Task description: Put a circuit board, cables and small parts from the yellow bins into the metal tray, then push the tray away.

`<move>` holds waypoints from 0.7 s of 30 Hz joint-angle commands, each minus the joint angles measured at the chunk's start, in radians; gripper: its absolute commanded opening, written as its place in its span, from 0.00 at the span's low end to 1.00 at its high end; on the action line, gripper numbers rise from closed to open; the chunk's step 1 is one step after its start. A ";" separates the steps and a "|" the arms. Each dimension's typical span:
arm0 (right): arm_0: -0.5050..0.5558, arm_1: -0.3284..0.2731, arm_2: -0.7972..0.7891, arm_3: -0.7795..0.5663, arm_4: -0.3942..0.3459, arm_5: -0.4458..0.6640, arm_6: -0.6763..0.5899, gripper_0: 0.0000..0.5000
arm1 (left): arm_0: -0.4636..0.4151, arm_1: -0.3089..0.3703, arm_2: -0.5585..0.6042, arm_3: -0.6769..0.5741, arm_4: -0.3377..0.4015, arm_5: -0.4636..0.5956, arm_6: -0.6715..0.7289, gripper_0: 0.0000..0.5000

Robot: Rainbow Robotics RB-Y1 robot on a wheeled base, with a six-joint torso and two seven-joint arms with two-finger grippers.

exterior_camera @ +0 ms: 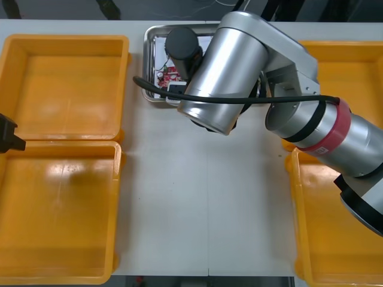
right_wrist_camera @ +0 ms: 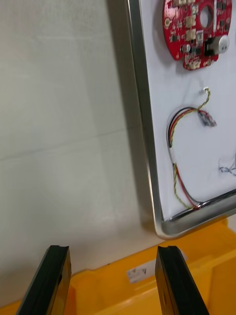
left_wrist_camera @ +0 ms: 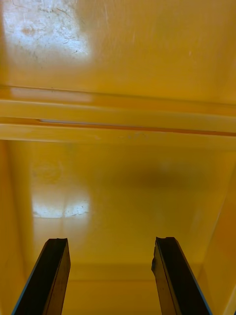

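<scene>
The metal tray (exterior_camera: 149,89) (right_wrist_camera: 142,123), white inside, stands at the table's far middle. In it lie a round red circuit board (exterior_camera: 167,75) (right_wrist_camera: 196,29), a red and yellow cable (right_wrist_camera: 177,147) and the end of a blue and white cable (right_wrist_camera: 227,170). My right arm (exterior_camera: 227,72) reaches across over the tray and hides much of it. In its wrist view, my right gripper (right_wrist_camera: 113,280) is open with nothing between its fingers, beside the tray's corner and over a yellow bin's rim (right_wrist_camera: 147,275). My left gripper (left_wrist_camera: 110,280) (exterior_camera: 7,134) is open at the far left, over the bare left bins.
Two yellow bins stand at the left, far (exterior_camera: 66,84) and near (exterior_camera: 57,209), both bare inside. Two more stand at the right, far (exterior_camera: 353,66) and near (exterior_camera: 335,239), partly under my right arm. Light table (exterior_camera: 203,203) runs between them.
</scene>
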 commanded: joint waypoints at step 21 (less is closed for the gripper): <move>0.407 -0.207 -0.660 -0.417 -0.222 0.030 -0.262 1.00 | 0.020 0.048 0.031 -0.030 0.008 0.006 -0.074 1.00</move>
